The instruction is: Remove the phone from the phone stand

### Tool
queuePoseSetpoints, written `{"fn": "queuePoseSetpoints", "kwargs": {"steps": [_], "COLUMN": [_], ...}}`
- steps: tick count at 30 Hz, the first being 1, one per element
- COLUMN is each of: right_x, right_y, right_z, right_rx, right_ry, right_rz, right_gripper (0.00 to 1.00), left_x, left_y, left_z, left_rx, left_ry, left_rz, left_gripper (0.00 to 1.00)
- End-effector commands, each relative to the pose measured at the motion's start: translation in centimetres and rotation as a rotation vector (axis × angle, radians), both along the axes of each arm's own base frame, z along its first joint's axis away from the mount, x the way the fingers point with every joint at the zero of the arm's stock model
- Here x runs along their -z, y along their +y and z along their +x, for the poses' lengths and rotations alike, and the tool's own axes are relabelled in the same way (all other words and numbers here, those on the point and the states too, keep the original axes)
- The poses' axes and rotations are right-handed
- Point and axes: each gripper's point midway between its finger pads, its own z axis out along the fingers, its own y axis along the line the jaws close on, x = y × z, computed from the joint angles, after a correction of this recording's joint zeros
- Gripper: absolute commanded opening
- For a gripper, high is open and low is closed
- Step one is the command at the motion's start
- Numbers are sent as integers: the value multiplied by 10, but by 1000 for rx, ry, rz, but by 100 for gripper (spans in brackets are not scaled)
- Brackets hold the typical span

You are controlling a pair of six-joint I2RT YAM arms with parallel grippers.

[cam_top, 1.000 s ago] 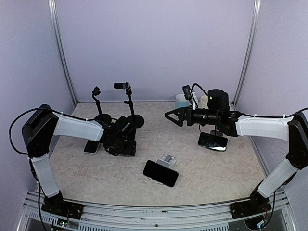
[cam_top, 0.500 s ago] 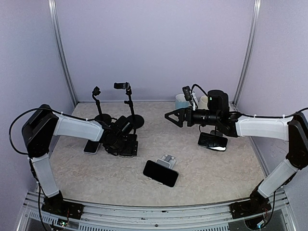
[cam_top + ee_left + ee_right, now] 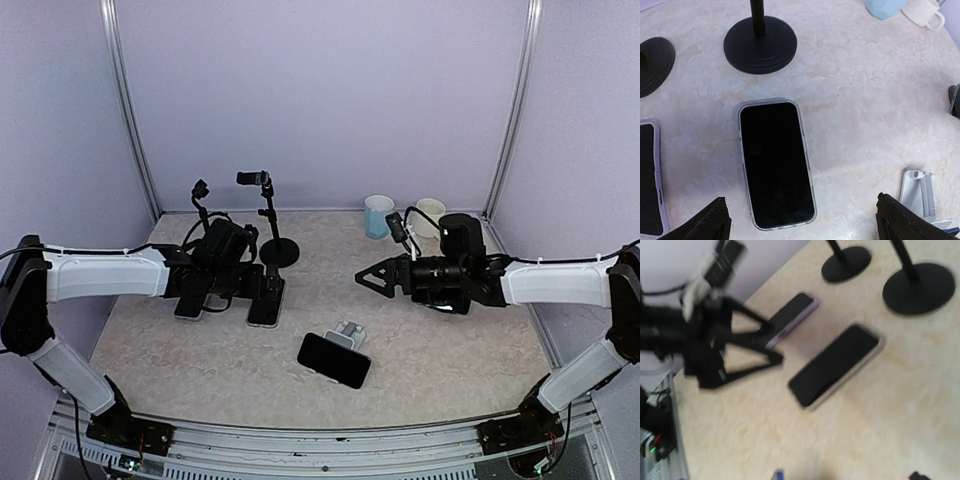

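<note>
Two phones lie flat at the left of the table point(image 3: 450, 360). One is a purple-cased phone point(image 3: 188, 306) and the other a clear-cased phone point(image 3: 776, 162), and neither is the task's item.

1. Left gripper point(image 3: 262, 288): hangs directly over the clear-cased phone. Its fingertips point(image 3: 715, 220) are spread wide to either side of the phone's near end, holding nothing.
2. Black pole stands point(image 3: 281, 251): a pair at the back left, with round bases, well apart from the work in hand.
3. Phone point(image 3: 333, 361): dark screen, centre front, leaning tilted against the phone stand point(image 3: 349, 331). The stand is a small white piece just behind it. Neither gripper touches either item.
4. Blue cup point(image 3: 378, 216) and white mug point(image 3: 431, 212): side by side at the back wall, right of centre.
5. Right gripper point(image 3: 372, 281): above the table to the right of and behind the phone stand, pointing left and clear of it. Its fingers are parted wide (the right wrist view is blurred and barely shows them).

Progress, as a judgement: nothing is done. The phone sits on its stand, not yet gripped or lifted. What remains is the approach, the grasp, the lift off the stand and the setting down.
</note>
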Motion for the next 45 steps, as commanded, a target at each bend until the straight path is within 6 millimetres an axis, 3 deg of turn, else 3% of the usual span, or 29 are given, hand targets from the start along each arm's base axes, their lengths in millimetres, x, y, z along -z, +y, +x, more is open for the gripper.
{"fn": "queuePoseSetpoints", "kwargs": {"steps": [1, 5, 11, 17, 27, 37, 45], "right_x": [13, 42, 74, 98, 117, 131, 140], "right_y": [-13, -23, -19, -22, -9, 2, 6], "right_z": [-27, -55, -90, -106, -118, -123, -126], "right_rx": [-23, -23, -41, -34, -65, -92, -103], "right_ry": [90, 188, 273, 335, 375, 397, 417], "right_rz": [35, 54, 32, 40, 45, 45, 51], "right_gripper": [93, 87, 80, 72, 60, 50, 34], "left_x": [-35, -55, -71, -84, -110, -111, -110], "left_y": [-8, -13, -23, -36, -41, -42, -47], "left_z": [-2, -9, -21, -34, -54, -61, -65], "left_rx": [69, 109, 168, 224, 299, 330, 364], "left_ry": [-128, -198, -299, -389, -529, -553, -564], "left_rz": [-41, -75, -52, -37, -106, -93, -72], "left_gripper": [99, 99, 99, 99, 99, 99, 99]}}
